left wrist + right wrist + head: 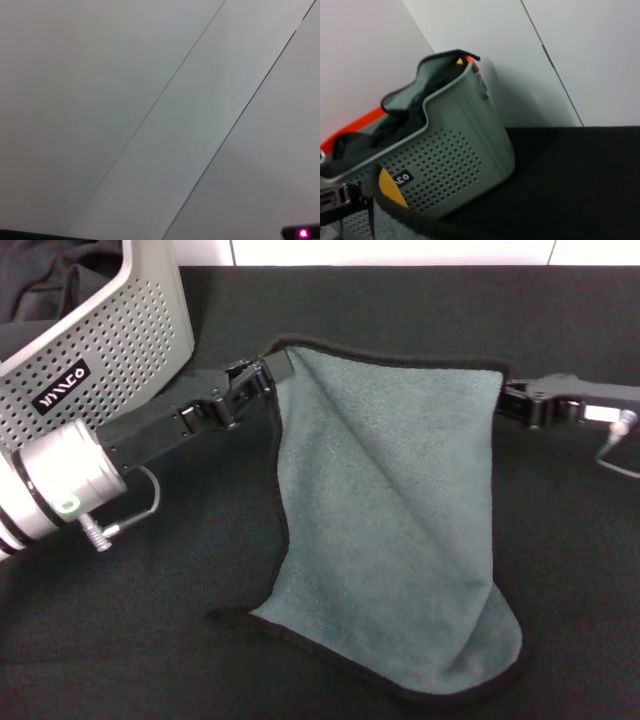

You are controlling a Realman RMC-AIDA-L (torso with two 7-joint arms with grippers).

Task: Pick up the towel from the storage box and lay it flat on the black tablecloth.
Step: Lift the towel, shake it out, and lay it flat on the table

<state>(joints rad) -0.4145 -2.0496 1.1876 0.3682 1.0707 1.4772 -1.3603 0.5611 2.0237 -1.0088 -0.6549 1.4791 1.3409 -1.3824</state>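
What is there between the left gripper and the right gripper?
The towel: in the head view its top edge spans from the left gripper to the right gripper, each holding a corner, and the rest hangs onto the black tablecloth.

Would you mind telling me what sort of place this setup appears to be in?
Probably an indoor robot test bench: a table under a black tablecloth, a pale panelled wall behind it, and a storage box beside the towel both grippers hold.

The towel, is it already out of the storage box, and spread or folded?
Out and mostly spread. The towel is stretched between the left gripper and right gripper, over the black tablecloth, beside the storage box; its lower left edge curls under.
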